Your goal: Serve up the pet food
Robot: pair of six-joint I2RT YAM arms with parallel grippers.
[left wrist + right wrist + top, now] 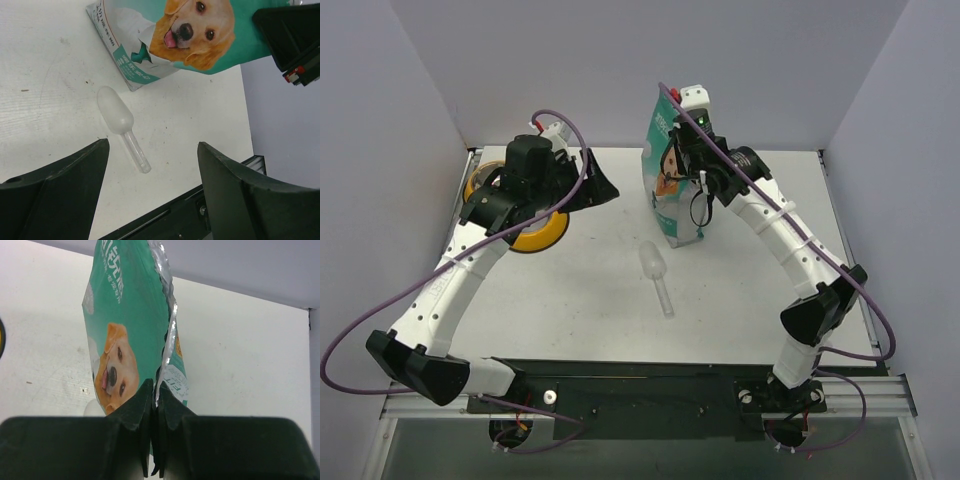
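Note:
The teal-and-white pouch [670, 190] [200, 30] [130, 315] with a golden retriever face stands upright at the back middle of the table. My right gripper [688, 128] [155, 390] is shut on the silver edge of its torn top. The pet food is hidden inside the pouch. A clear plastic scoop [655, 272] [116, 112] lies on the table in front of the pouch, handle toward the near edge. My left gripper [598, 180] [152, 145] hangs open and holds nothing, left of the pouch and to the right of the yellow feeder [542, 237].
The left arm covers most of the yellow feeder at the back left. Grey walls close in the back and both sides. A black rail [640, 385] runs along the near edge, in front of the scoop.

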